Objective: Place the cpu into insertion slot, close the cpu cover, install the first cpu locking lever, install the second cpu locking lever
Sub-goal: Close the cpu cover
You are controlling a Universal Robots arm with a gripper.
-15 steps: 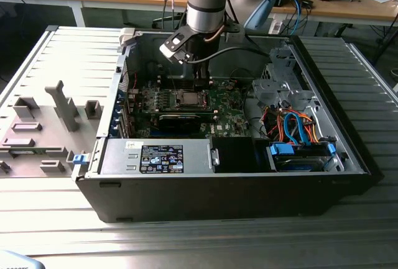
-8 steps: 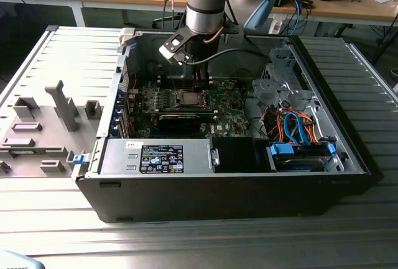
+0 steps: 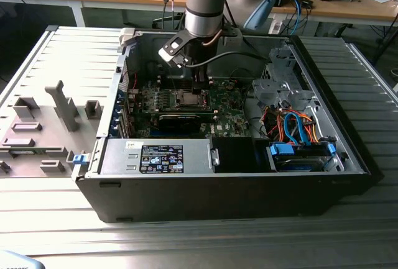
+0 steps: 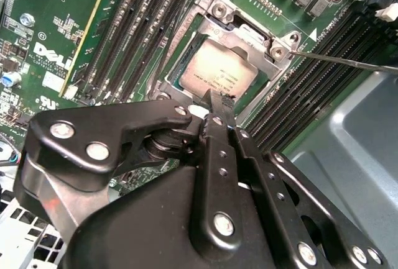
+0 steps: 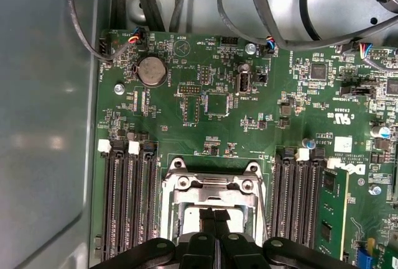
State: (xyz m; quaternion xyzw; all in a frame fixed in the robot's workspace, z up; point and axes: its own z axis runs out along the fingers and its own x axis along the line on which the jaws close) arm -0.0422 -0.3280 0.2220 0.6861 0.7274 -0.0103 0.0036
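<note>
Gripper point(image 4: 216, 102) over cpu point(image 4: 214, 70), between memory slots point(image 4: 134, 33)

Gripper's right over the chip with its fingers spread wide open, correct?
No. In the second wrist view the gripper is right over the chip, but its fingers are shut together, not spread wide.

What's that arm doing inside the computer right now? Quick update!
The gripper shut, poised at the cpu. Chip seated, the cpu cover framing it. A thin lever rod juts out beside.
</note>
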